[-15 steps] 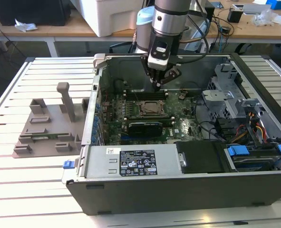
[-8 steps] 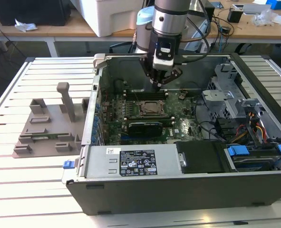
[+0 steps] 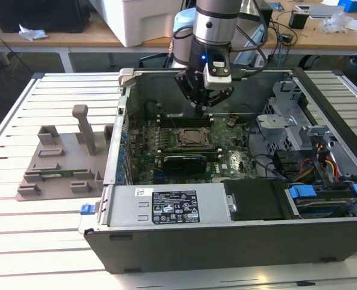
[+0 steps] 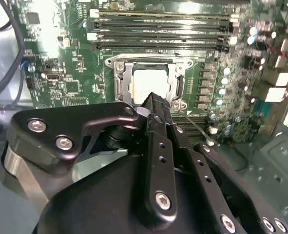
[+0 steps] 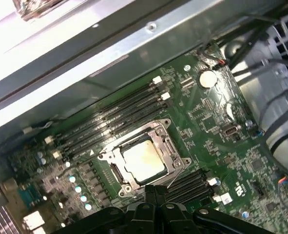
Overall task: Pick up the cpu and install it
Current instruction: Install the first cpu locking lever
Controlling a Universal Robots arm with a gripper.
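The cpu (image 5: 143, 163), a silvery-white square, lies flat inside the metal-framed socket (image 5: 158, 134) on the green motherboard (image 5: 207, 112). In the second wrist view the cpu (image 4: 144, 83) sits just beyond the fingertips. My gripper (image 3: 203, 107) hangs inside the open computer case, a little above the socket (image 3: 193, 139). Its black fingers (image 5: 156, 195) are pressed together in both wrist views, with nothing showing between them. The gripper (image 4: 153, 101) partly covers the socket's near edge.
Memory slots (image 4: 158, 29) run beside the socket. A black card (image 3: 181, 160) stands just in front of it. The case wall (image 3: 115, 151), the power supply (image 3: 166, 205) and the drive cage with cables (image 3: 293, 130) close in the board. A grey fixture (image 3: 63, 163) lies on the table at the exterior view's left.
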